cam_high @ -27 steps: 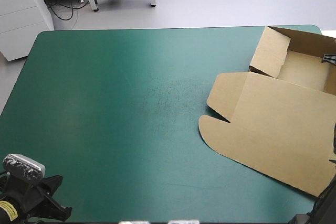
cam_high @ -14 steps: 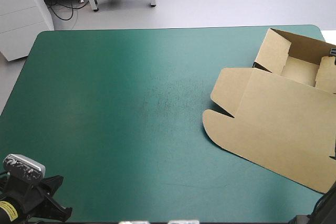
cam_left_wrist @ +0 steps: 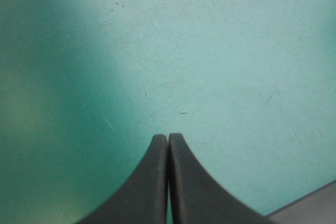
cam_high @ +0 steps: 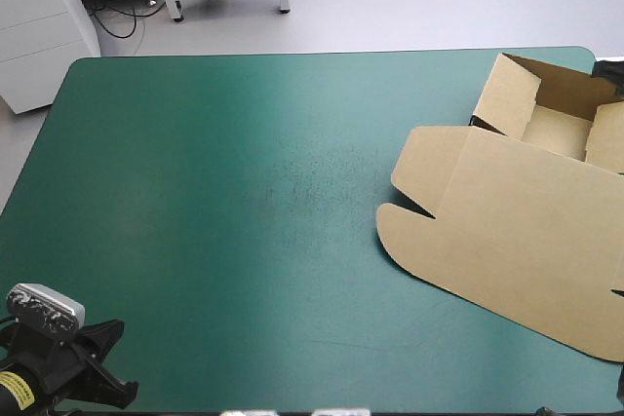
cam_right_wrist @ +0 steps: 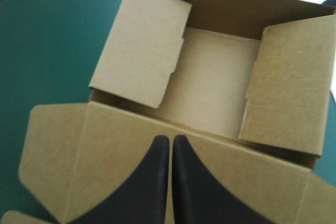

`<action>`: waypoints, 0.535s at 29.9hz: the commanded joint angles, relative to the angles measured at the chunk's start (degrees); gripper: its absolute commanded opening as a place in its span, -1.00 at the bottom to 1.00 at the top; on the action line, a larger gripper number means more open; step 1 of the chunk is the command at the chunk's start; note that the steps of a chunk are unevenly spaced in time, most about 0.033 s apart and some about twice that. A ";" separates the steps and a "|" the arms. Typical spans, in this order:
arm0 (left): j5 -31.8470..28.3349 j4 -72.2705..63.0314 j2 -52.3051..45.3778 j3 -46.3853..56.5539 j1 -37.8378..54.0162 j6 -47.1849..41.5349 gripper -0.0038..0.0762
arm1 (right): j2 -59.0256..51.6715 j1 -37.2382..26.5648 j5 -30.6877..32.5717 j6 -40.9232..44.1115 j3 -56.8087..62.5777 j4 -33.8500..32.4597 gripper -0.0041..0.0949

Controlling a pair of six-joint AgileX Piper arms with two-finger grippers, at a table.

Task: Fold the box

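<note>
Box (cam_high: 526,231) forms an open tray; left tool (cam_left_wrist: 168,139) closed, empty; right tool (cam_right_wrist: 171,139) closed, empty, above it.

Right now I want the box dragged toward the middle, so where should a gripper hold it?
Probably the upright wall facing the table's middle, from above, one finger inside the tray: it stands up, while the lid lies flat on the teal-green cover.

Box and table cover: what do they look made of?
The box: brown board, likely thin cardboard, matte; it shows cut edges, creased fold lines and self-standing walls. The table cover: teal-green, smooth, with a soft sheen and fine scuffs near the middle; could be a rubbery or vinyl mat, cannot tell which.
</note>
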 commanded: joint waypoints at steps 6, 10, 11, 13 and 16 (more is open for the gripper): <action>-8.20 -0.80 -2.05 -1.14 -0.20 -0.17 -0.98 | -17.51 7.24 -8.54 -7.25 17.19 11.39 -0.93; -9.72 0.18 -3.01 -0.20 -0.20 -0.17 -0.98 | -25.44 16.58 -11.06 -10.57 26.73 9.68 -0.93; -10.46 0.36 -3.28 0.15 -0.20 -0.17 -0.98 | -27.89 19.16 -12.38 -11.11 29.25 9.11 -0.93; -12.06 0.36 -4.01 0.98 -0.20 0.11 -0.98 | -33.01 23.62 -15.24 -12.08 33.59 7.68 -0.93; -13.72 0.10 -5.28 2.60 -0.20 0.77 -0.98 | -39.93 28.09 -20.65 -13.40 40.53 4.44 -0.93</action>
